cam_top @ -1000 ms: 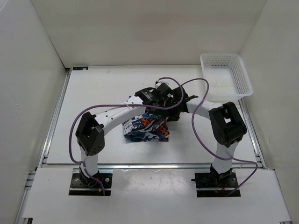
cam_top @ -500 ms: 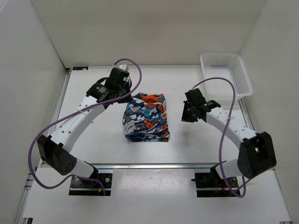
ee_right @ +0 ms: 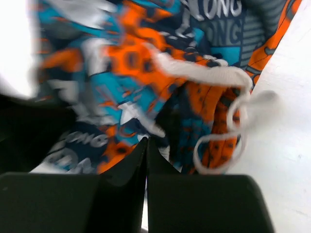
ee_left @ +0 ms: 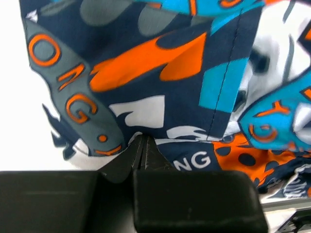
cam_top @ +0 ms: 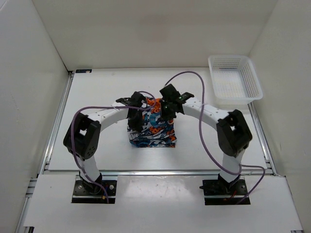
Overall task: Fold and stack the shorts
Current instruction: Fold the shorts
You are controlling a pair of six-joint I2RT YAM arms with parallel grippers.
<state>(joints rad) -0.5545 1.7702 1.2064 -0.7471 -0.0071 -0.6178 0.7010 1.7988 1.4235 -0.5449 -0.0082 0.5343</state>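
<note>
Shorts (cam_top: 153, 130): a bright patchwork bundle lying at the middle of the table (cam_top: 97, 97), between my two arms.
My left end effector (ee_left: 143, 143): closed, tips together against the bundle's left part; I cannot tell whether cloth is pinched.
My right end effector (ee_right: 147, 143): closed, over the bundle's right part, near a white cord (ee_right: 228, 76).
Basket (cam_top: 228, 58): far right corner, well apart.

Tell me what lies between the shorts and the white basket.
In the top view, only the right arm and its purple cable cross the bare table between the shorts and basket.
</note>
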